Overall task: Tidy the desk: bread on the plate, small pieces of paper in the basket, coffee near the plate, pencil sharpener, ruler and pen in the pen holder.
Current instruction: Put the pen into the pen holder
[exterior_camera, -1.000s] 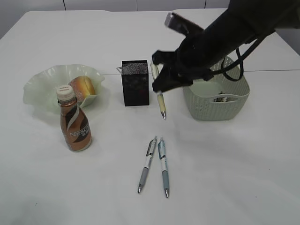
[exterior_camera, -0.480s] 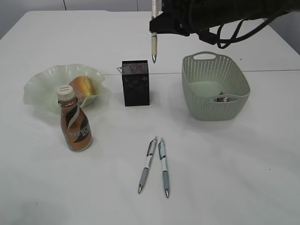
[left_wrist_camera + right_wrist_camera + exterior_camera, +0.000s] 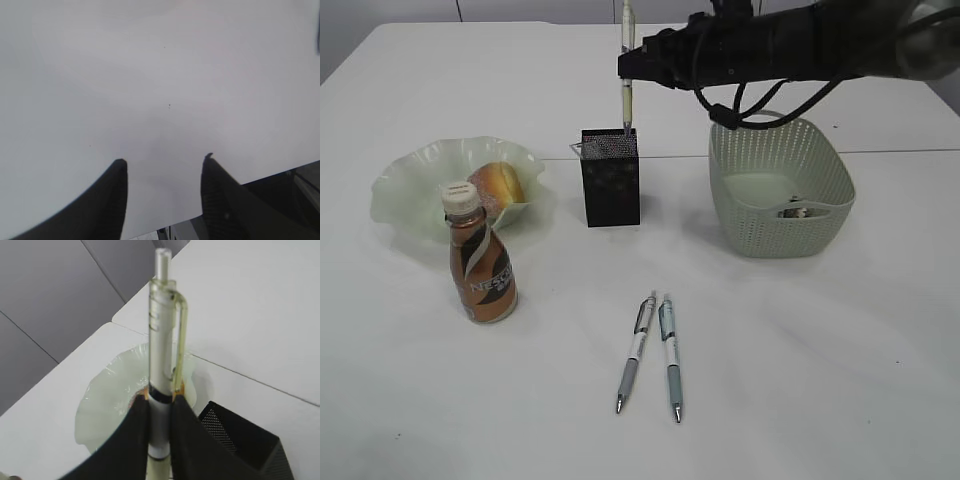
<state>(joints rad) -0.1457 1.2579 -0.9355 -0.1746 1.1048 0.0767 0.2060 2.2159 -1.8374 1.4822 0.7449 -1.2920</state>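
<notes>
Right gripper (image 3: pixel 629 68) clamped on a pen (image 3: pixel 627 62), upright, tip just above the pen holder (image 3: pixel 610 178) mouth, mid-bench toward the far edge. Shifted leftward since half a second ago, when the tip hung right of the holder; now lined up for the drop. Left gripper (image 3: pixel 162 167) spread, nothing held, over bare bench. Two more pens (image 3: pixel 652 352) flat toward the near edge. Bread (image 3: pixel 498 184) on plate (image 3: pixel 410 180), coffee (image 3: pixel 480 267) beside it: likely done.

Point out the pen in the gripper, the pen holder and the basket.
held pen (image 3: pixel 627 100), exterior view, lower barrel under the gripper.
pen holder (image 3: pixel 611 190), exterior view, front mesh face.
basket (image 3: pixel 782 236), exterior view, front wall.
</notes>
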